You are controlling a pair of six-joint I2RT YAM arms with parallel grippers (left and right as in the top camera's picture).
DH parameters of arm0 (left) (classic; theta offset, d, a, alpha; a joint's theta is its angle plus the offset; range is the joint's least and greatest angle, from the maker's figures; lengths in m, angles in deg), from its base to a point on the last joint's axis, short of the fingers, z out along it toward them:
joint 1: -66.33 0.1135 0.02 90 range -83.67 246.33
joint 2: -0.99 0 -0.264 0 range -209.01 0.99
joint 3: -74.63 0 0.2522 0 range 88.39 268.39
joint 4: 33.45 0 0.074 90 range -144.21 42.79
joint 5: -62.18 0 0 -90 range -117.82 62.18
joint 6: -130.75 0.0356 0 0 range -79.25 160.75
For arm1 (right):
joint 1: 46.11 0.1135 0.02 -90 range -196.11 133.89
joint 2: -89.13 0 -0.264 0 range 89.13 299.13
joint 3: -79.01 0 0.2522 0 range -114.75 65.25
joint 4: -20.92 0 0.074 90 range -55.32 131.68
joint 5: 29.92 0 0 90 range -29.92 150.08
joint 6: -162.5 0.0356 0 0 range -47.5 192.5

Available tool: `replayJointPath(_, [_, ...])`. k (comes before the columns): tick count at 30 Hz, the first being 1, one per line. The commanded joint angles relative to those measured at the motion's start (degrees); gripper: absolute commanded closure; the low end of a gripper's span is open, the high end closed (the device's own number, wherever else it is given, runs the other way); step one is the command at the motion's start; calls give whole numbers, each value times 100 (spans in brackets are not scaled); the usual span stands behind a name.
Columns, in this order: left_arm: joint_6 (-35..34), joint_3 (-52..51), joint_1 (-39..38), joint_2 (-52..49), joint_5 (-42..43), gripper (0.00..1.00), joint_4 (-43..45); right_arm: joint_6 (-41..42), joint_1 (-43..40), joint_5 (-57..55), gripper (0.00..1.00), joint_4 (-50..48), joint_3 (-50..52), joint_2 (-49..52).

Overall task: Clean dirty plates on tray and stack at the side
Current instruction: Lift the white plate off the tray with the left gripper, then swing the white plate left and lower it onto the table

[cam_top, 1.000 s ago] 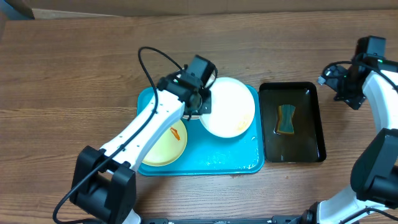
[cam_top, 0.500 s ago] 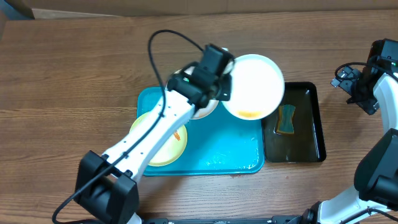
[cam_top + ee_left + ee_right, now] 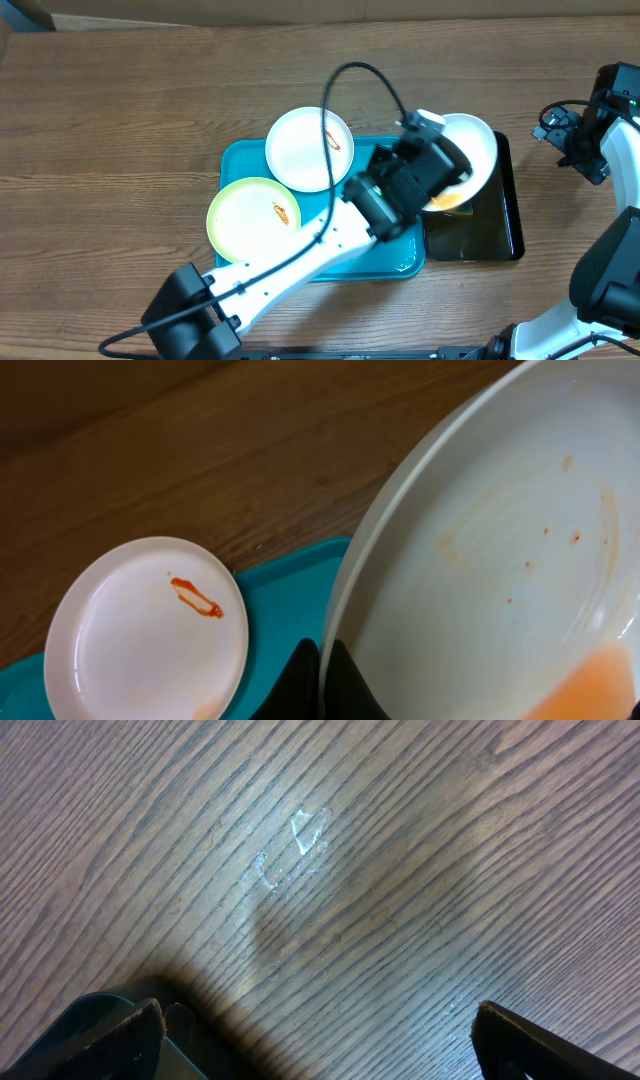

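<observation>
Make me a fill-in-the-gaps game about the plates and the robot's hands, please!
1. The left gripper is clamped on the rim of the held plate, whose colour is ____.
2. The turquoise tray has ____ plates lying on it.
3. The right gripper hangs over the table with its jaws ____.
Missing words: white, two, open.

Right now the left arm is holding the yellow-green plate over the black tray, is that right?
Not quite: the left gripper holds a white plate, smeared with orange, over the black tray. The overhead view shows this; the yellow-green plate lies on the turquoise tray.
</observation>
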State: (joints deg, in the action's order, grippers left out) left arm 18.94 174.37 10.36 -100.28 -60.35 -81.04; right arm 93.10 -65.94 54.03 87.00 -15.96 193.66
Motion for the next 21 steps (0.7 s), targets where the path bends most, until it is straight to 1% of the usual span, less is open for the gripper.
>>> replayJointPath(1, [326,162,-321,-37,-986,96,149,24,-2,-79,0,-22,15,-46])
replayJointPath(3, [566,162,-522,-37,-1357,96,249,24,-2,-79,0,-22,15,-46])
replayJointPath(4, [866,162,-723,-37,-1696,96,389,24,-2,-79,0,-22,15,-46])
replayJointPath(9, [1733,162,-1233,-37,-2317,96,863,24,-2,-79,0,-22,15,-46])
replayJointPath(13, [2203,162,-1552,-37,-2813,96,1161,24,-2,-79,0,-22,15,-46])
replayJointPath(16, [2448,162,-1711,-37,-3097,96,1338,24,-2,-79,0,-22,15,-46])
replayJointPath(21, [2511,162,-1755,-37,-3115,96,1401,24,-2,-79,0,-22,15,-46])
